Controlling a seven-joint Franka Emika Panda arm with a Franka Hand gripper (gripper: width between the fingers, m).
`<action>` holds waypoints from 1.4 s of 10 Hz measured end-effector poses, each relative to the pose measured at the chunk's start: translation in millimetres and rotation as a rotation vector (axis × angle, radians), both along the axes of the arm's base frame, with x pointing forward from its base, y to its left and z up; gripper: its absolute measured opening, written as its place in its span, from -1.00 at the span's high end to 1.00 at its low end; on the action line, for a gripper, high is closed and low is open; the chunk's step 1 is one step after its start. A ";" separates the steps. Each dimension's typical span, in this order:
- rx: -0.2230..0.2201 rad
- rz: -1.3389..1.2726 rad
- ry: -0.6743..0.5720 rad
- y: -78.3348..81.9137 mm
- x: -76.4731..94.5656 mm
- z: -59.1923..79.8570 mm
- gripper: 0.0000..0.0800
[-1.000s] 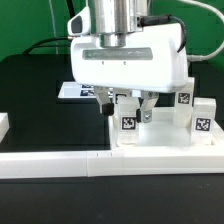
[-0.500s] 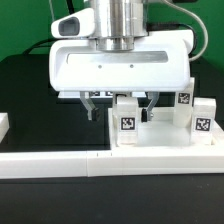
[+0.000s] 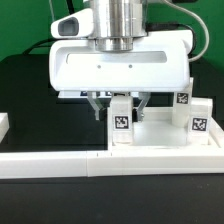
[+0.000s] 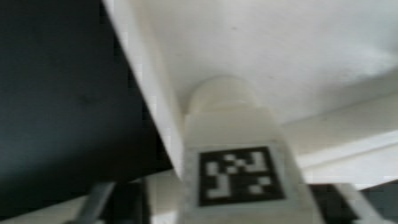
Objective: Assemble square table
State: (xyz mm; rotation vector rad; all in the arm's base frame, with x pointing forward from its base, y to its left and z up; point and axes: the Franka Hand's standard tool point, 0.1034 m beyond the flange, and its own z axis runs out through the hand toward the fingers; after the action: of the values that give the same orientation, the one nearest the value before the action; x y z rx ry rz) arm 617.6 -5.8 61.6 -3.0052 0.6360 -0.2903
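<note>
Now the gripper [image 3: 120,108] hangs over the top [image 3: 165,130], its jaws set either side of a leg [image 3: 120,122] that stands upright between them, long axis vertical, tag facing the exterior camera. Whether the jaws pinch it or only flank it, I cannot tell. Beyond the jaws, three more legs [image 3: 189,112] stand upright.

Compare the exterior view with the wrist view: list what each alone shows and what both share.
Only the exterior view shows the tool from outside, two more tagged legs at that view's right, and the long white rail along the front. Only the wrist view looks down the leg between the fingers. Both show the tagged white leg at the tool and the white square top.
</note>
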 end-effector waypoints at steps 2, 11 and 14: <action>0.028 -0.143 0.003 -0.1 -0.1 -0.2 0.31; 0.249 -1.298 0.136 15.6 7.0 -4.1 0.31; 0.199 -1.087 0.088 20.0 9.6 -4.0 -0.31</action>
State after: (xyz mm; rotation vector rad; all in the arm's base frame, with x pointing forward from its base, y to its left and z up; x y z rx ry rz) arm 627.2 14.2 57.5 -2.1895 2.0831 -0.1041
